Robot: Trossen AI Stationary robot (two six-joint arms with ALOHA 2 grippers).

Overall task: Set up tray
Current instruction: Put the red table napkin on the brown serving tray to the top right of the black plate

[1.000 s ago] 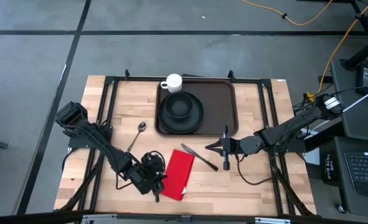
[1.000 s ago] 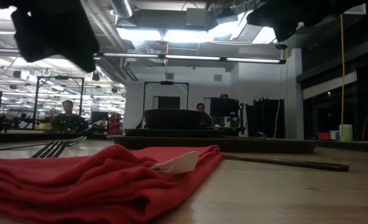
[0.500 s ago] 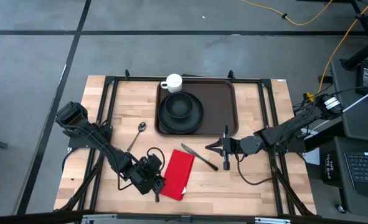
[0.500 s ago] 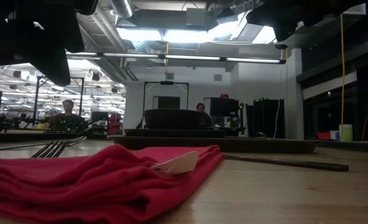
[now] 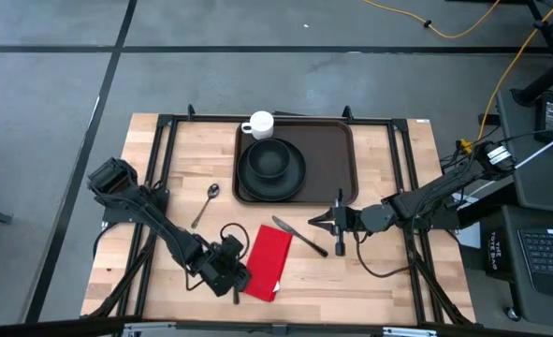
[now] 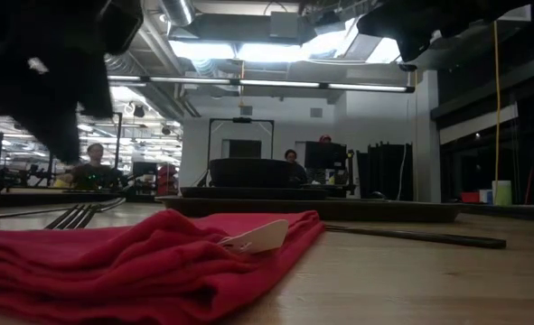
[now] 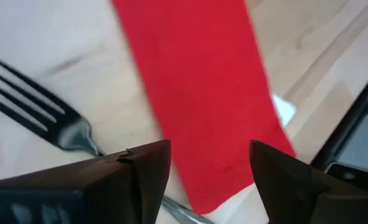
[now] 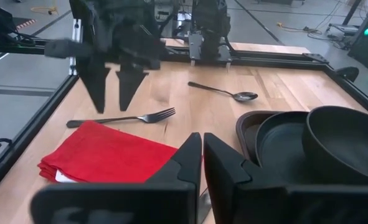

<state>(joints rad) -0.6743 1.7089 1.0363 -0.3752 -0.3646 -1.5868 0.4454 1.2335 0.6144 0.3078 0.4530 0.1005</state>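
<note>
Your left gripper point(image 5: 236, 284) hung open over the fork point(image 8: 124, 117), lower left in the high view; straddle its handle squarely. Right gripper point(image 5: 339, 227), closed, waited beside the tray point(image 5: 337, 154).

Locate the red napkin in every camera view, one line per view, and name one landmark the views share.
High view: red napkin near the table's front edge, beside the left gripper.
Low view: fills the lower left foreground.
Left wrist view: runs down the middle, past the open fingers.
Right wrist view: lower left.
Shared landmark: the fork, lying beside the napkin.
</note>
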